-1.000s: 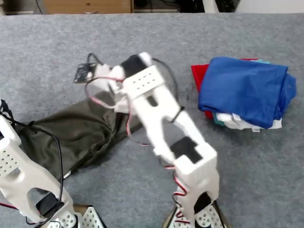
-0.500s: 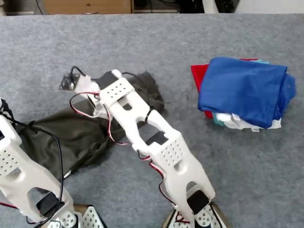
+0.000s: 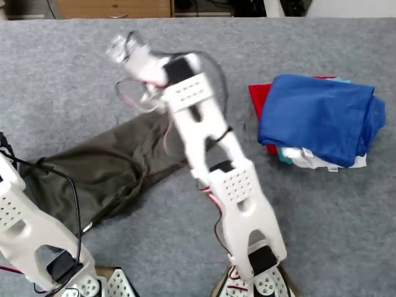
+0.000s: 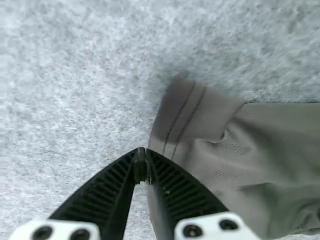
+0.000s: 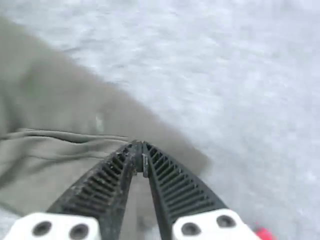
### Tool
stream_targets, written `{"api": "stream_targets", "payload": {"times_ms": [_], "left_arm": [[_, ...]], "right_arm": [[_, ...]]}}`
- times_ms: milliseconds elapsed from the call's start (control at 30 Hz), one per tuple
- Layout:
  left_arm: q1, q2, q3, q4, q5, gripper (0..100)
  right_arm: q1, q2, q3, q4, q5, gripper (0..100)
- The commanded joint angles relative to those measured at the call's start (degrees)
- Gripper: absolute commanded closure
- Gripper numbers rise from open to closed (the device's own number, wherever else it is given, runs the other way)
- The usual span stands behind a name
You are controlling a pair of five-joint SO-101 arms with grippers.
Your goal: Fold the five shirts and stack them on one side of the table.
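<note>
An olive shirt [image 3: 105, 167] lies stretched in a long band across the left half of the table. My left gripper [image 4: 140, 167] is shut just beside the hemmed edge of the olive shirt [image 4: 225, 155], at its end by the table's left edge. My right arm [image 3: 198, 124] crosses over the shirt's other end. My right gripper [image 5: 140, 157] is shut, and a seam of the olive shirt [image 5: 55, 125] runs into its tips. A stack of folded shirts [image 3: 318, 117], blue on top, sits at the right.
Grey carpet-like table surface [image 3: 297, 43] is open at the back and at the front right. The left arm [image 3: 28, 229] with its cables stands at the front left. The red, white and teal edges of the stack [image 3: 260, 96] stick out under the blue shirt.
My right arm swung first left, then toward the back of the table. The olive shirt lies as before, its folds near the middle still there. The left arm stayed put.
</note>
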Motion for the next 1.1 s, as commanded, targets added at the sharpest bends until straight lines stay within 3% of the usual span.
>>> {"api": "stream_targets", "payload": {"times_ms": [0,367,533,667,833,1067], "left_arm": [[-0.4,-1.3,-1.8,1.0,0.6,98],[-0.6,0.0,1.3,0.9,0.4,98],[-0.6,4.4,0.1,0.9,0.7,98],[-1.1,5.9,-3.1,0.9,0.8,98],[-2.0,-1.2,-7.1,1.0,4.1,98],[5.9,-14.3,6.7,0.9,4.3,98]], "right_arm": [[4.1,1.8,-4.9,-1.1,-0.4,99.6],[9.2,17.5,-5.2,-13.8,-0.4,99.6],[10.9,18.0,-5.4,-14.5,-0.4,99.6],[10.7,17.7,-10.5,-12.2,-0.7,99.6],[8.8,17.6,-24.7,-3.8,-0.7,99.6],[8.0,7.3,-24.0,6.0,-0.7,99.6]]}}
